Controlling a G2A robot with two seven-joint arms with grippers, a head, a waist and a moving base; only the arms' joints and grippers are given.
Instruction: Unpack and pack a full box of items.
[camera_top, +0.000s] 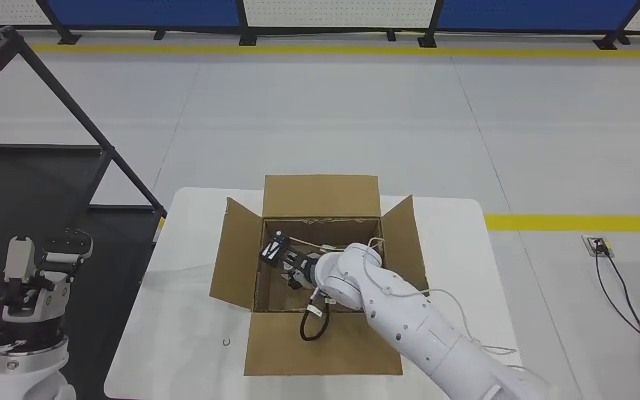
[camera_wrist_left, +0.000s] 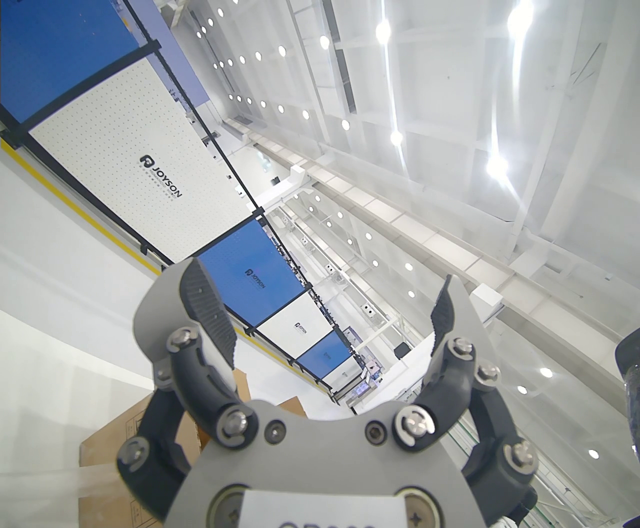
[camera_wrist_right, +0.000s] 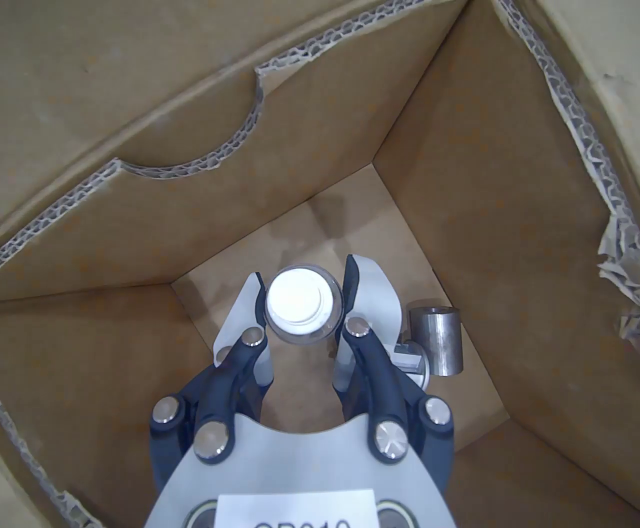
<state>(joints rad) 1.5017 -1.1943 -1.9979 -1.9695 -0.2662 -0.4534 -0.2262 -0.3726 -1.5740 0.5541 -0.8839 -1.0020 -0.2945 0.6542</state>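
Two things are all that show on the box floor, so the box is far from full. I judge this to be either the tail of the unpacking or the start of the packing, and the pictures do not settle which.

At 9 o'clock, off the edge of the table, the left gripper points upward with its jaws spread wide and nothing between them. At the table's centre stands the box, all four flaps folded outward. Inside it, toward 9 o'clock, the right gripper has its jaws opening above a white-capped bottle standing upright near a corner. The pads seem not to grip it, though the clear rim makes contact hard to confirm.

A metal cylinder sits just beside one finger. Walls crowd two sides, so straight up is the open way.
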